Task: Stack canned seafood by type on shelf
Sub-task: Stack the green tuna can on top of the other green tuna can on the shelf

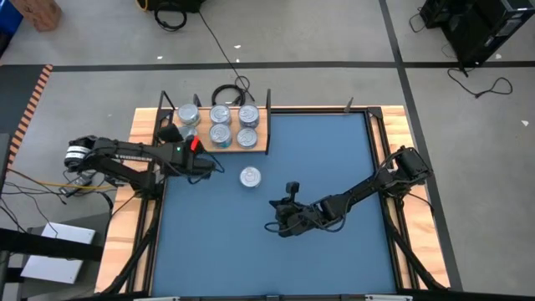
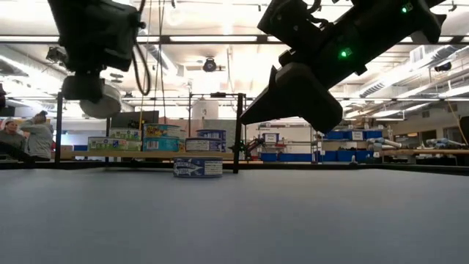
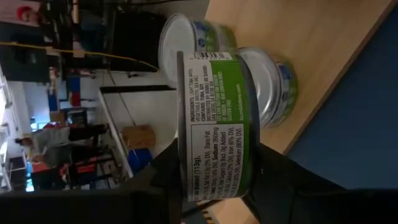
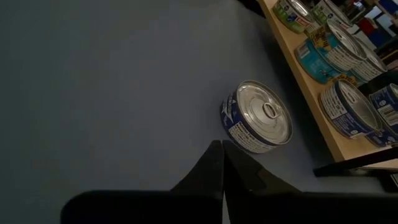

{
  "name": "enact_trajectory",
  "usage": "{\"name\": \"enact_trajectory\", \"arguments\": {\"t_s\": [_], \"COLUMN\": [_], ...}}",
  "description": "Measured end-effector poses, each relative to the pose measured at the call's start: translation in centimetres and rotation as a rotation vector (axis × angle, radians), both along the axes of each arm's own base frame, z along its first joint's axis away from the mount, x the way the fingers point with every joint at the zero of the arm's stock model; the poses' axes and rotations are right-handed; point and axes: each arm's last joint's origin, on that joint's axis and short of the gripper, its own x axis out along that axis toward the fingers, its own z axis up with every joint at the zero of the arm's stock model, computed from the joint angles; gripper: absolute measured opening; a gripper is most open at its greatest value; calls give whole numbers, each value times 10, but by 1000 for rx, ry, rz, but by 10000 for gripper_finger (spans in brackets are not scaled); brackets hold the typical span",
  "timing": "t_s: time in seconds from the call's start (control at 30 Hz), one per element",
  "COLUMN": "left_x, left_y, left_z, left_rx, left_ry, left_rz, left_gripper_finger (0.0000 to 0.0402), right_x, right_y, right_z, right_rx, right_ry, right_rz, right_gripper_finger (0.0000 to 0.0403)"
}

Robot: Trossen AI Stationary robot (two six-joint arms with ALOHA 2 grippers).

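Near the shelf's [image 1: 261, 142] left end, the left gripper [image 1: 185, 144] is clamped on a green-labelled tin [image 3: 214, 124], fingers across its flat faces, so the tin sits on edge in the left wrist view. It hangs above the board close to other green tins [image 3: 270, 84], not yet set down.

On the board stand about eight tins in two rows, some stacked two high; one blue-labelled tin [image 1: 250, 177] sits alone on the blue mat [image 1: 334, 150], just in front of the shelf. The right gripper [image 1: 284, 219] hovers low over the mat, well apart from that tin, its fingers pressed together and empty.

These tins look rigid, compact and fairly dense for their size, so they should not crush or deform. Their shiny lids and smooth paper bands may slip. Best hold, I judge, is across the flat faces, lid to base, jaws squarely opposite each other; the pull-tab offers nothing. Being flat, they should stack steadily if lowered level and centred.
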Motion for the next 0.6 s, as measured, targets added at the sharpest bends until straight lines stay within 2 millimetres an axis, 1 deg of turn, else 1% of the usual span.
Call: {"name": "enact_trajectory", "arguments": {"t_s": [0.23,0.37,0.53,0.6], "left_x": [10,11,8,7], "left_y": [27,41,52,54], "left_z": [-5,-6,-7,-10], "left_rx": [-25,-38,-60,-66], "left_ry": [-6,-19,-13,-9], "left_rz": [29,53,92,97], "left_gripper_finger": [146,146,146,146], "right_x": [0,0,0,0], "right_y": [0,0,0,0], "right_z": [0,0,0,0], "right_rx": [-11,-13,-14,-14], "right_ry": [6,7,8,8], "right_rz": [7,8,8,8], "right_gripper_finger": [5,5,5,5]}}
